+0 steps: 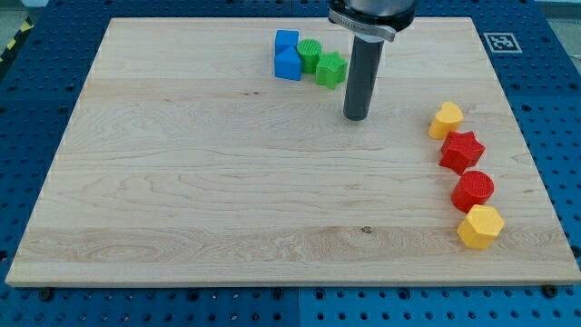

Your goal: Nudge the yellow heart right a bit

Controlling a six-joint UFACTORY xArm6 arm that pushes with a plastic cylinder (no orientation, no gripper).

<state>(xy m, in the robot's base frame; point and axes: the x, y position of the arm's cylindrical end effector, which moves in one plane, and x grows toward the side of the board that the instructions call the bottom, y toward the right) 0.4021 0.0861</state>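
The rod has no jaws at all; my tip (356,117) rests on the wooden board (209,182), left of the yellow heart (445,120) and well apart from it, probably lined up to push it right. The heart heads a right-edge line with a red star (462,152), while blue perforated table (36,100) surrounds the board

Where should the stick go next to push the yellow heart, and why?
Probably my tip should slide toward the view's right and stop just beside the yellow heart, on its left side. Right now the tip stands apart from it, to its left, nearer the green star. It needs to be close on that side before a small rightward nudge works.
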